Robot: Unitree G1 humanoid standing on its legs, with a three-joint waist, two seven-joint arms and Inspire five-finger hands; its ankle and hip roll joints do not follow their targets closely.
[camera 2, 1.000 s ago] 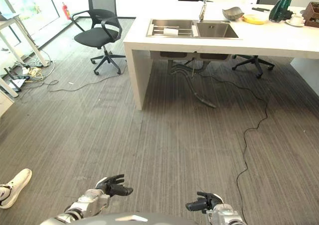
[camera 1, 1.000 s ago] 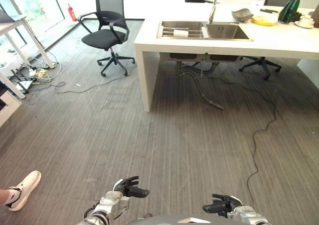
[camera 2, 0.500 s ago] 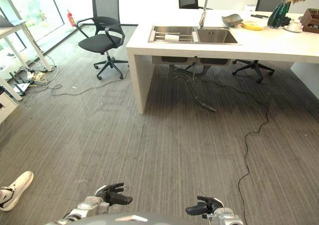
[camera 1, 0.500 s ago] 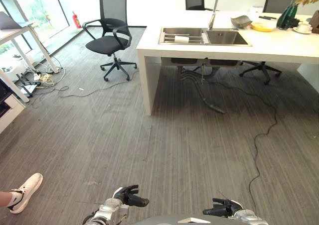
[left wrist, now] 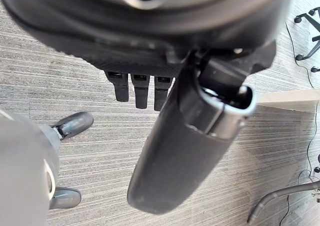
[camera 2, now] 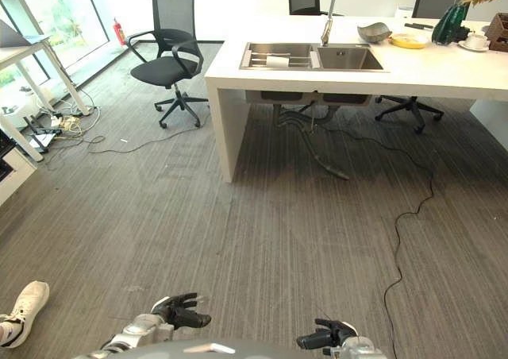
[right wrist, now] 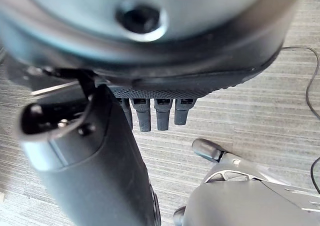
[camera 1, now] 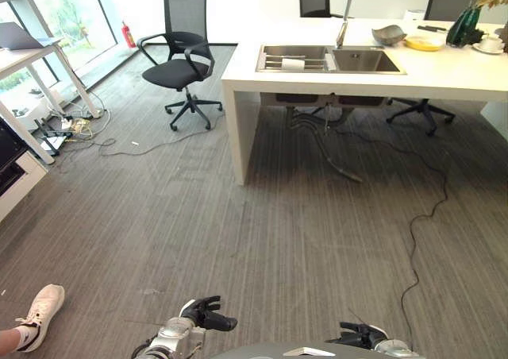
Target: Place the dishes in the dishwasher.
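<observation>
The dishes stand far ahead on a white counter: a grey bowl, a yellow plate and a cup on a saucer. A steel sink with a tall tap is set into that counter, and a white item lies in its left basin. My left hand hangs low over the carpet with relaxed fingers and holds nothing. My right hand is likewise open and empty. Both wrist views show a thumb and straight fingers over carpet.
A black office chair stands left of the counter. Hoses hang under the sink and a cable trails across the carpet. A desk with floor wiring is at far left. A person's white shoe is at lower left.
The whole view has shifted, so the camera has moved. Both hands sit a little lower in the picture, in the same empty pose.
</observation>
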